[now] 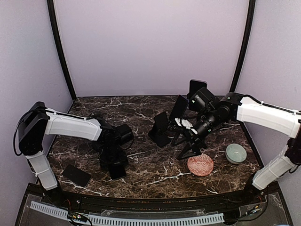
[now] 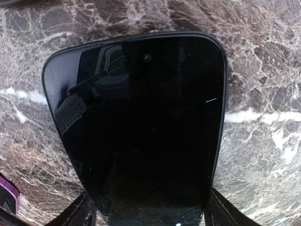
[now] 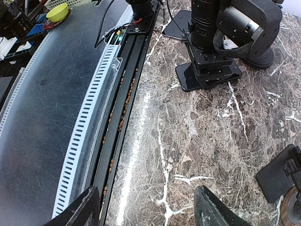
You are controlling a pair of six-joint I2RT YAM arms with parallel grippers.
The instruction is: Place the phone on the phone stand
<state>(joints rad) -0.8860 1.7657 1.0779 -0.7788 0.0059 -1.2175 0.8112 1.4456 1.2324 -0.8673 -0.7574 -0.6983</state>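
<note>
A black phone [image 2: 141,132] lies flat on the marble table and fills the left wrist view. It also shows in the top view [image 1: 117,169] and in the right wrist view [image 3: 188,81]. My left gripper [image 1: 114,157] points down over it, with its fingers [image 2: 79,214] pressed to the phone's two long edges. Black phone stands [image 1: 161,128] stand in the middle and further back [image 1: 179,107]. My right gripper [image 3: 148,214] is open and empty above bare marble. In the top view it [image 1: 190,143] hangs beside the stands.
A second dark phone [image 1: 77,175] lies at the near left. A pink patterned plate [image 1: 200,165] and a pale green bowl [image 1: 236,153] sit at the near right. A slotted cable rail [image 3: 89,117] runs along the table's front edge. A black stand foot [image 3: 277,176] is by my right gripper.
</note>
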